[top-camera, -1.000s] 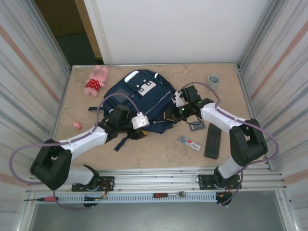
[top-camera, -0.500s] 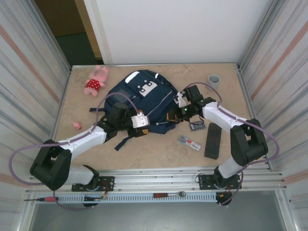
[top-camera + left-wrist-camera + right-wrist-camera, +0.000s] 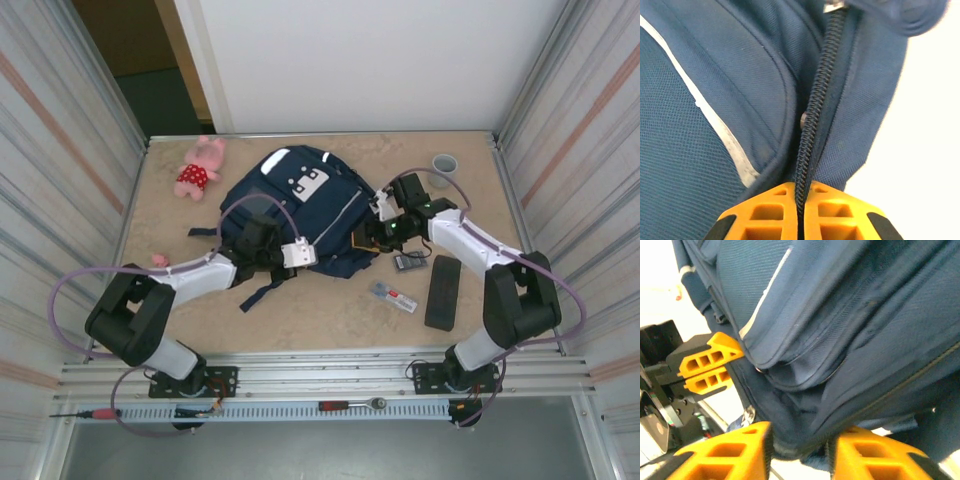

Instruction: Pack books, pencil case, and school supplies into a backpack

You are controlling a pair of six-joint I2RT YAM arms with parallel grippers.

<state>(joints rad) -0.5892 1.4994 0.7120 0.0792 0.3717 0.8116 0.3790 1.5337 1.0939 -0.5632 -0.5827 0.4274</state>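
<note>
The navy backpack (image 3: 300, 205) lies flat mid-table, white patches at its far end. My left gripper (image 3: 300, 265) is at its near edge, and its orange fingers (image 3: 770, 212) are shut on the backpack's zipper (image 3: 815, 120). My right gripper (image 3: 366, 238) is opening at the bag's right edge, with a fold of navy fabric (image 3: 800, 435) between its fingers (image 3: 740, 450). The left gripper's fingers (image 3: 705, 367) also appear in the right wrist view. Right of the bag lie the black pencil case (image 3: 441, 292), the small dark grey rectangle (image 3: 409, 262) and the clear pack with a red label (image 3: 394, 296). The books are hidden.
A grey cup (image 3: 444, 164) stands at the far right and a pink plush toy (image 3: 200, 167) lies at the far left. A small pink item (image 3: 160, 261) sits near the left arm. Ribbed metal walls close in both sides.
The left arm has folded in and its gripper has come down a little at the bag's near edge. The right gripper has drawn slightly right.
</note>
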